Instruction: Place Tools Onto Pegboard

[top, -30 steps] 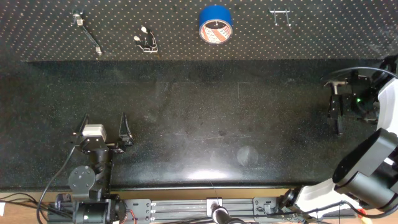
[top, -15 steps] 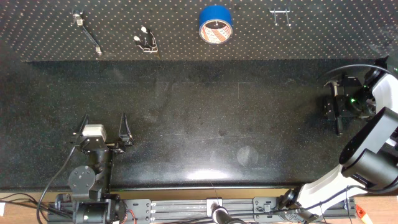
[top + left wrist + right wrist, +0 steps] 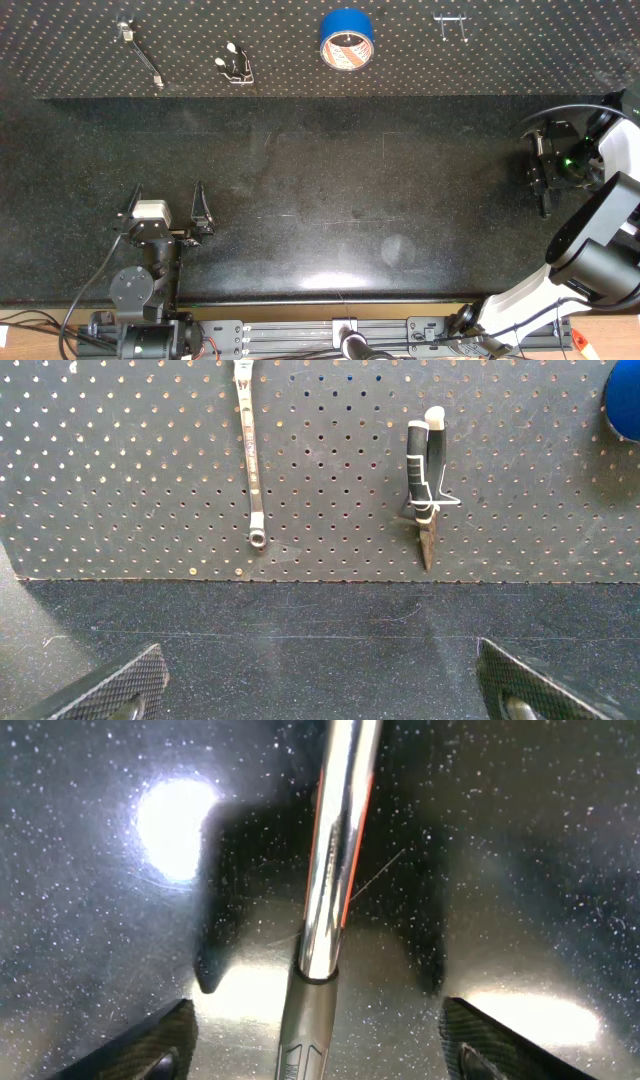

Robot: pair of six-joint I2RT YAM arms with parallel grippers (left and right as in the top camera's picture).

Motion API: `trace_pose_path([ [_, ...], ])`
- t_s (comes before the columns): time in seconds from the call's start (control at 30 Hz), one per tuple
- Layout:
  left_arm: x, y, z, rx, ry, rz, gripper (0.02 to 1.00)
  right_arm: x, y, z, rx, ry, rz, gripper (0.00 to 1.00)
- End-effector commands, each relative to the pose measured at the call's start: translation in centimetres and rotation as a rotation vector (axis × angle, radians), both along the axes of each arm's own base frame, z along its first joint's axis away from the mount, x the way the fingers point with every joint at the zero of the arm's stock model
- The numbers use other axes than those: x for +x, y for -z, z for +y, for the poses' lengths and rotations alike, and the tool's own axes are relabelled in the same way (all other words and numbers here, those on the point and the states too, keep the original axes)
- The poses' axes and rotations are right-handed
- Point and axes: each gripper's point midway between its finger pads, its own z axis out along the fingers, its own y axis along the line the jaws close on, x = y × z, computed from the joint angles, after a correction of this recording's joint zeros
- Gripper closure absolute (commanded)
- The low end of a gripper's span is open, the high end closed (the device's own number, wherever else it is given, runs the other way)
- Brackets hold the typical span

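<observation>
Hovering low at the right end of the surface [image 3: 330, 180], your right claw [image 3: 320, 1045] stands wide, a finger on either side of what looks like a hammer [image 3: 335, 840] lying flat and not yet gripped. Close off-centre and the smooth round shaft may roll or slip out. Grip far from the head and it will likely droop on the way to the pegboard [image 3: 280, 40]. Your left claw [image 3: 320, 685], also wide and holding nothing, faces the hung wrench [image 3: 250, 450] and pliers [image 3: 424, 480].

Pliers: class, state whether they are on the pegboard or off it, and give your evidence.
On. The pliers hang against the pegboard, tips pointing toward the table, beside the wrench.
</observation>
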Motion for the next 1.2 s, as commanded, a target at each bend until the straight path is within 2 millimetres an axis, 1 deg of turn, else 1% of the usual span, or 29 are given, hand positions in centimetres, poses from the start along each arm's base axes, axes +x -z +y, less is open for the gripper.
trace_pose_path([
  [0.03,0.0,0.1,0.0,0.015,0.005,0.004,0.023,-0.4,0.7,0.4,0.029,-0.01,0.019,0.297],
  [0.27,0.0,0.1,0.0,0.015,0.005,0.004,0.023,-1.4,0.6,1.0,0.049,-0.015,0.062,0.308],
  [0.37,0.0,0.1,0.0,0.015,0.005,0.004,0.025,-1.9,0.4,0.3,0.01,-0.016,0.085,0.312],
  [0.4,0.0,0.1,0.0,0.015,0.005,0.004,0.023,-2.0,0.4,0.1,-0.001,-0.017,0.093,0.336],
  [0.47,0.0,0.1,0.0,0.015,0.005,0.004,0.023,-2.1,0.4,0.1,-0.006,-0.017,0.099,0.606],
  [0.67,0.0,0.1,0.0,0.015,0.005,0.004,0.025,-2.2,0.7,0.1,-0.007,-0.016,0.097,0.603],
  [0.87,0.0,0.1,0.0,0.015,0.005,0.004,0.023,-1.4,0.8,-0.4,-0.032,0.03,0.063,0.606],
  [1.0,0.0,0.1,0.0,0.015,0.005,0.004,0.023,-0.1,1.0,0.7,0.036,0.033,-0.004,0.612],
  [1.07,0.0,0.1,0.0,0.015,0.005,0.004,0.023,0.0,1.1,1.2,0.064,0.034,-0.016,0.612],
  [1.1,0.0,0.1,0.0,0.015,0.005,0.004,0.023,0.0,1.2,1.2,0.064,0.034,-0.016,0.656],
  [1.13,0.0,0.1,0.0,0.015,0.005,0.004,0.023,0.0,1.2,1.2,0.064,0.034,-0.016,0.748],
  [1.2,0.0,0.1,0.0,0.015,0.005,0.004,0.023,0.0,1.2,1.2,0.063,0.034,-0.017,0.757],
])
